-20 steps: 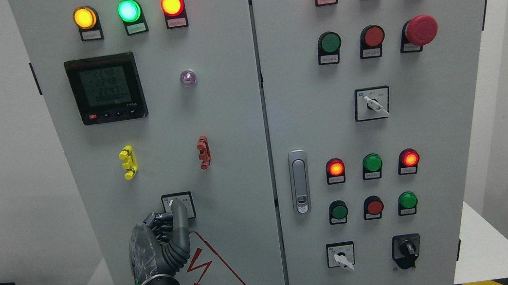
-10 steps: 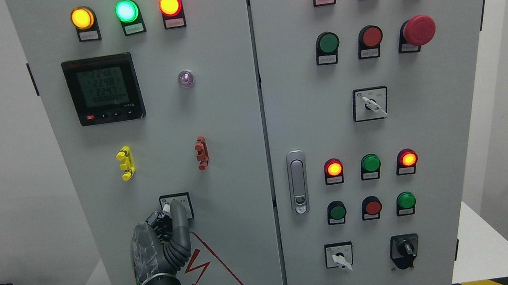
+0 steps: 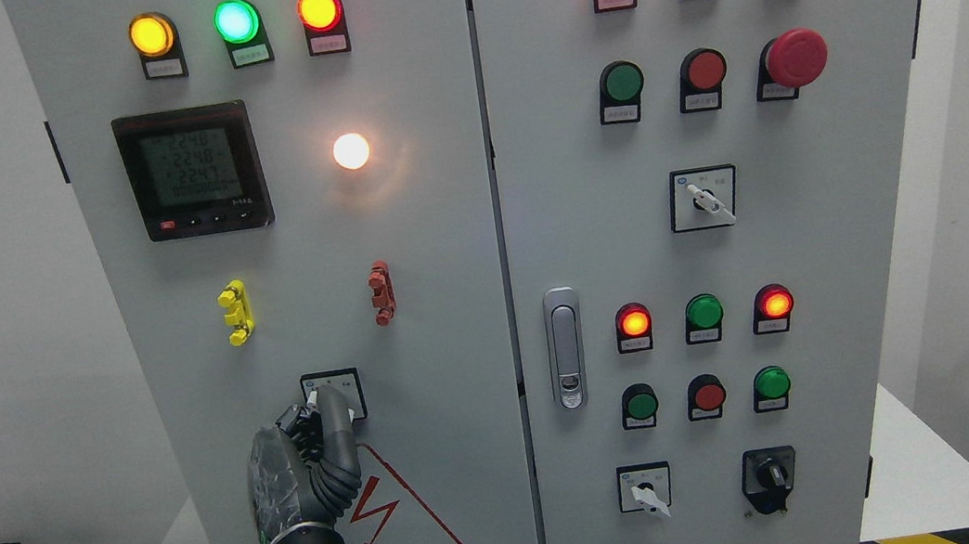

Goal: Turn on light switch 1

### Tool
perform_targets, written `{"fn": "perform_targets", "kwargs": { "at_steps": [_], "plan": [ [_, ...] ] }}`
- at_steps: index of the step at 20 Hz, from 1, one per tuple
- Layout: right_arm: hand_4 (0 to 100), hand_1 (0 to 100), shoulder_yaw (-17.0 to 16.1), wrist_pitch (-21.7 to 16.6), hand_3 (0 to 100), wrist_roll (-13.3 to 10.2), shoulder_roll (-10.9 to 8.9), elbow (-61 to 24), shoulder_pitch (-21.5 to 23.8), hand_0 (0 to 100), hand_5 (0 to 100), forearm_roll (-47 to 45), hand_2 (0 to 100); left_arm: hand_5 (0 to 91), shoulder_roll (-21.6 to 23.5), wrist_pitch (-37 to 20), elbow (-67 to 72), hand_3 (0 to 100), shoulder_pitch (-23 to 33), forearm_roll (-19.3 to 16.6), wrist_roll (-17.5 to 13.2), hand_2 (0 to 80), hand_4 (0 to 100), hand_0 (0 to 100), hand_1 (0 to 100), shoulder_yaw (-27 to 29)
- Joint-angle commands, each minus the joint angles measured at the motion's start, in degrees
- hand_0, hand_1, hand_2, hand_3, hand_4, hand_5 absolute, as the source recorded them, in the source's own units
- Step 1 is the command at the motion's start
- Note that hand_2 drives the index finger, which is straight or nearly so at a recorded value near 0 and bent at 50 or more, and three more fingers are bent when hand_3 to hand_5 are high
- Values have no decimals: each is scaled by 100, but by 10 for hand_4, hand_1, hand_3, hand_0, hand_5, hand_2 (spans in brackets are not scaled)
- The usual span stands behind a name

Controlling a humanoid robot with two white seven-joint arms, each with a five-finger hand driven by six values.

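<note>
Plain white walls frame a tall grey sheet-metal cabinet (image 3: pixel 444 249) with two smooth painted doors, seen from the head camera. On the left door sit three round domed lamps in a row along the top, lit amber (image 3: pixel 151 34), green (image 3: pixel 236 20) and red (image 3: pixel 319 8). Below them is one square black meter (image 3: pixel 192 171) with a grey screen, and beside it one small round bulb (image 3: pixel 352 151) glowing warm white, throwing a soft halo on the paint. Two ribbed plastic clips, one yellow (image 3: pixel 235 312) and one red-brown (image 3: pixel 381 293), stand lower down.

Light switch 1 (image 3: pixel 333 395), a rotary knob on a square white plate, sits low on the left door, just above a red triangular warning sign (image 3: pixel 406 530). The left hand (image 3: pixel 308 459), dark ribbed fingers over a glossy clear palm shell, comes up from the bottom edge; its fingers are curled around the knob, pinching it.

The right door carries one upright silver latch handle (image 3: pixel 566 347), one red mushroom button (image 3: pixel 796 57) and three more rotary switches.
</note>
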Motion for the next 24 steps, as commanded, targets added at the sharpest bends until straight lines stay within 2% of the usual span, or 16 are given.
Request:
{"fn": "perform_targets", "kwargs": {
  "at_steps": [1, 4, 9, 20, 24],
  "plan": [
    [0, 389, 97, -4, 0, -4, -4, 0, 1, 120, 0, -140, 0, 890, -4, 27, -4, 846, 2, 4, 7, 513, 899, 689, 147, 10],
    [0, 389, 97, -4, 0, -4, 4, 0, -8, 120, 0, -140, 0, 890, -4, 27, -4, 849, 2, 4, 7, 512, 899, 696, 128, 10],
    [0, 389, 97, -4, 0, -4, -4, 0, 1, 120, 0, -140, 0, 890, -4, 9, -4, 847, 11, 4, 7, 508, 900, 643, 107, 10],
    [0, 389, 97, -4, 0, -4, 4, 0, 1, 120, 0, -140, 0, 890, -13, -17, -12, 846, 11, 4, 7, 505, 898, 418, 97, 18],
    [0, 389, 97, -4, 0, -4, -4, 0, 1, 120, 0, -140, 0, 890, -22, -17, -21, 850, 20, 4, 7, 505, 897, 386, 103, 18]
  ]
}}
